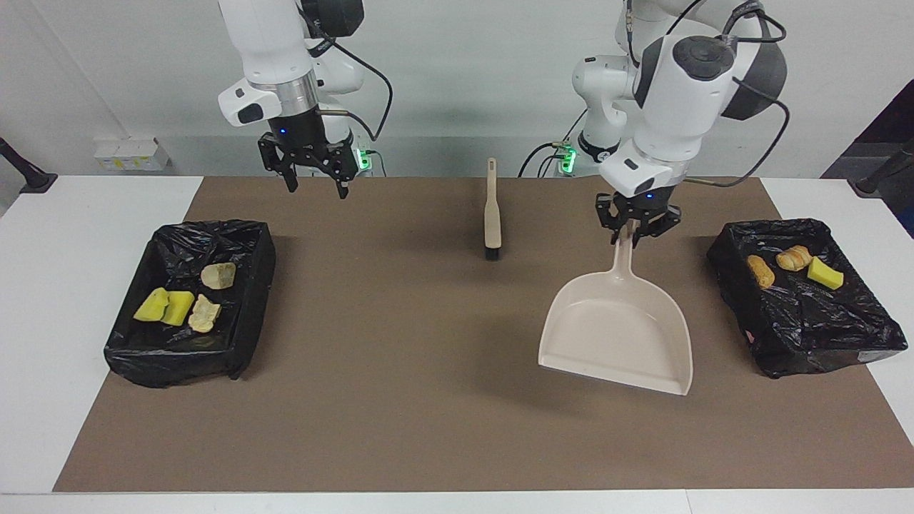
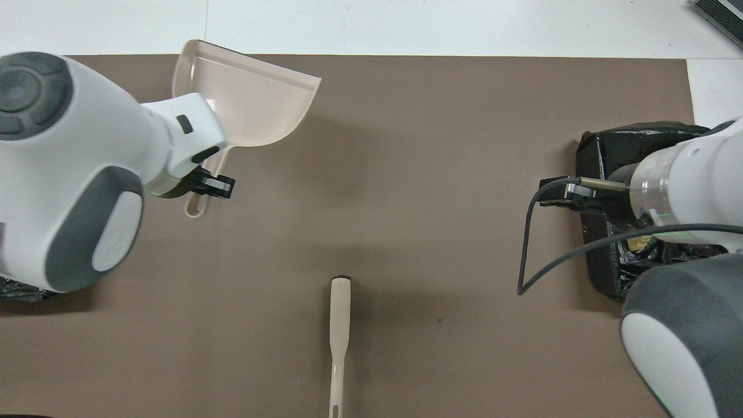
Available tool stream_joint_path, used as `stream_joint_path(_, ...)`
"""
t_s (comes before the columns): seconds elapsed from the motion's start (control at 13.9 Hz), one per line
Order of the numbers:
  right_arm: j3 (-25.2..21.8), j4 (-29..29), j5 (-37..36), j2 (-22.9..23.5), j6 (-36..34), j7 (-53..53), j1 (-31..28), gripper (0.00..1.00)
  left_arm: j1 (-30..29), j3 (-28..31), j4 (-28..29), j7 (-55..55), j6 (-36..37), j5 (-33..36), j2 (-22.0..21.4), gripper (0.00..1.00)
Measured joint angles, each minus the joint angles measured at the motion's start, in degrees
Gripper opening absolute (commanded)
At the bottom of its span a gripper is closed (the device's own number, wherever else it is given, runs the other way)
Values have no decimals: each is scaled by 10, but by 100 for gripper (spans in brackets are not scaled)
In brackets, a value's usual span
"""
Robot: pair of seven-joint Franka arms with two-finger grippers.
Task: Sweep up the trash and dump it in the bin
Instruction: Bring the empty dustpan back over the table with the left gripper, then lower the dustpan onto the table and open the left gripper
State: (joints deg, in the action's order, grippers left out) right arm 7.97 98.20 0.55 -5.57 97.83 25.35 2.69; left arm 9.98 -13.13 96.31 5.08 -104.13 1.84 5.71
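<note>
The left gripper point(image 1: 634, 232) is clamped on the beige dustpan's point(image 1: 618, 335) handle, the pan held above the brown mat point(image 1: 400, 400) beside a black-lined bin point(image 1: 807, 314) holding three scraps of trash point(image 1: 792, 258). The right gripper point(image 1: 314, 178) hangs open over the mat's edge near the other bin point(image 1: 246, 314), which holds four scraps point(image 1: 178, 305). The brush point(image 1: 493, 214) lies alone mid-mat, with bare mat around it.

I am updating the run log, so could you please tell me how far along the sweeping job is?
It looks nearly done: all seven trash scraps lie in the two black-lined bins, four in one and three in the other, none on the mat. The left tool holds the empty dustpan by its handle. The brush lies put down. The right tool waits open.
</note>
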Motion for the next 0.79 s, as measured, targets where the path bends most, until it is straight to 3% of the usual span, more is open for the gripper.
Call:
stream_joint_path(0.22, -1, -55, -8, 27, -36, -25, -35, 100, 65, 1, 27, 82, -78, -8, 45, 0)
stream_joint_path(0.43, -1, -69, -10, 42, -37, -30, -47, 100, 102, 1, 30, 131, -141, -8, 107, 0)
stream_joint_path(0.79, -1, -70, -11, 45, -38, -66, -64, 100, 107, 5, 42, 173, -151, -8, 119, 0)
